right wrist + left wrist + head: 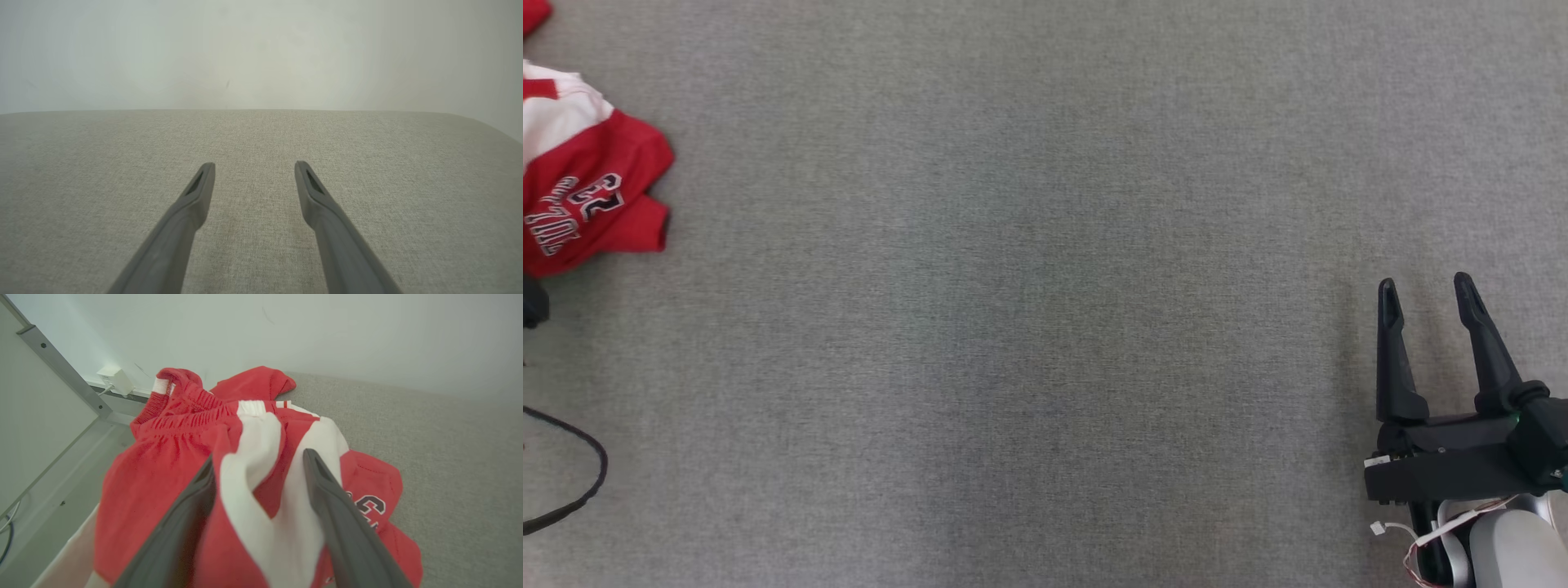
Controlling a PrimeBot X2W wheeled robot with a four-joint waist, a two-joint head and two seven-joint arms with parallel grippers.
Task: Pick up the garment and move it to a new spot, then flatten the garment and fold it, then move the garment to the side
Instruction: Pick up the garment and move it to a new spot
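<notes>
Red-and-white jersey garment [596, 196] with dark lettering lies crumpled at the far left edge of the grey fabric-covered bench [1045, 327], partly cut off by my head view. On my left wrist feed the left end effector [259, 457] is down in the cloth. Its two dark fingers are spread wide, and a raised white fold stands between them, not pinched. A gathered red hem bunches beyond the tips, near the bench edge and a pale wall [327, 335]. I see the right end effector [1425, 284] at the lower right of the head view, well apart from the garment. Its fingers are wide and empty over bare bench. A black cable [580, 482] loops at the lower left.
</notes>
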